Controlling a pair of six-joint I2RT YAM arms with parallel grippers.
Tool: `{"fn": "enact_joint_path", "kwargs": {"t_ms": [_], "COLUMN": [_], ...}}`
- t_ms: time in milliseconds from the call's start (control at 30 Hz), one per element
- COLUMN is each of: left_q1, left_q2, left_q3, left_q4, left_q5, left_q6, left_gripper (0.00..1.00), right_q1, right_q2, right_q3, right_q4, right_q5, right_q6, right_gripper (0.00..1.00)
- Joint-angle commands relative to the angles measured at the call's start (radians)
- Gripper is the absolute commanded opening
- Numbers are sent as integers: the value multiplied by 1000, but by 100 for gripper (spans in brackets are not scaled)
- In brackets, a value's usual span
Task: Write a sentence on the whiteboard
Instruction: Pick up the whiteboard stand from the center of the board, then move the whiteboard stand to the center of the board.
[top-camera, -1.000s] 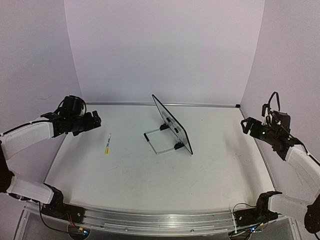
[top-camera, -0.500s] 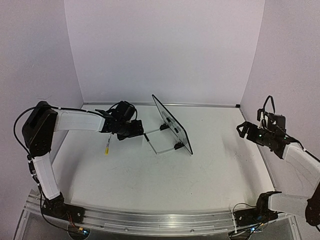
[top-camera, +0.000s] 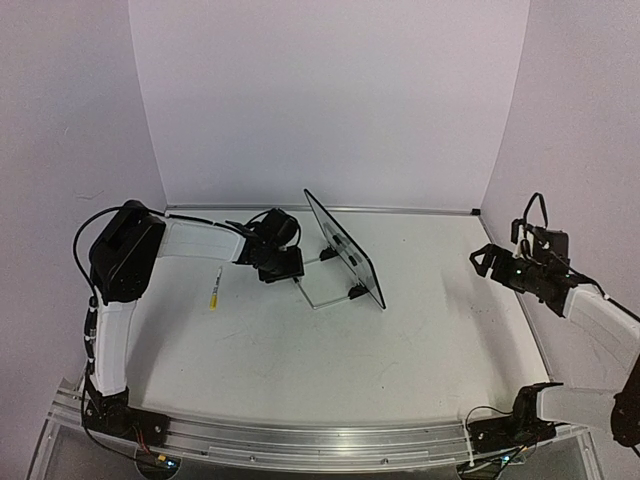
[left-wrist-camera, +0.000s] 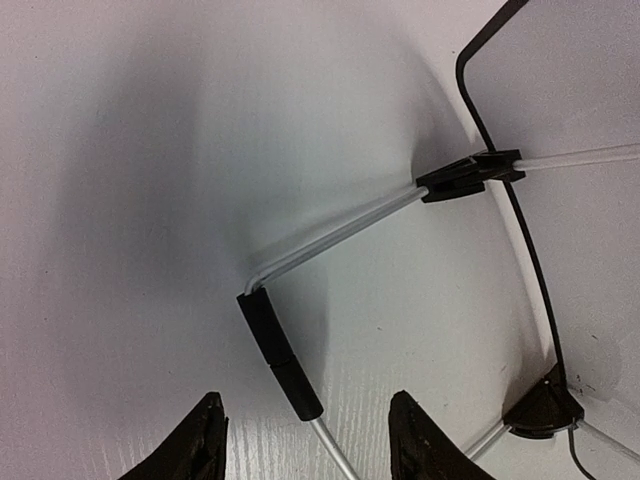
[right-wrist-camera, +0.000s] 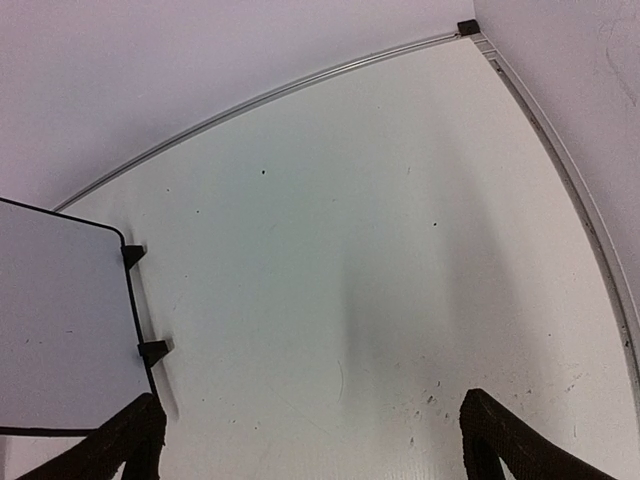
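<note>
The whiteboard (top-camera: 347, 252) stands tilted mid-table on a wire stand (top-camera: 305, 285) with two black clip feet. It is seen nearly edge-on, light grey side showing. No sentence can be made out on it in any view. My left gripper (top-camera: 291, 270) is open and empty, low at the stand's left end. In the left wrist view the stand's black sleeve (left-wrist-camera: 279, 354) lies just ahead of the gap of the open gripper (left-wrist-camera: 310, 445). My right gripper (top-camera: 482, 260) is open and empty at the right. In the right wrist view (right-wrist-camera: 325, 450) the board (right-wrist-camera: 60, 320) shows blank at the left.
A yellow marker (top-camera: 215, 287) lies on the table left of the stand, to the left of my left gripper. Walls close in the back and both sides. A metal rail (right-wrist-camera: 300, 85) runs along the table's far edge.
My left arm has swung from the far left, past the marker, to the left end of the whiteboard's stand. My right gripper has shifted slightly left. The board and the marker have not moved.
</note>
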Motion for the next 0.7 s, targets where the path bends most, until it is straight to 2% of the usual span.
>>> {"fn": "enact_joint_path", "kwargs": {"t_ms": [0,167,333,667], "left_q1": [1,2,2,4], "left_q2": [32,67,104,160], "left_q3": [61,91,117,171], "left_q4": [-32,-39,-51,-96], "left_q5": [-11,-7,-14,-35], "left_q6": [16,32,49,66], "left_gripper": [53,49,36,22], "right_q1": [5,4,5,4], "right_q2": [15,26,44,49], "right_q3": [8,11,13,7], "right_q4": [40,51,59,65], "right_q5": [-16,-27,-36,-44], "right_q6": [12,13,16,21], "right_gripper": [98,98,98,98]}}
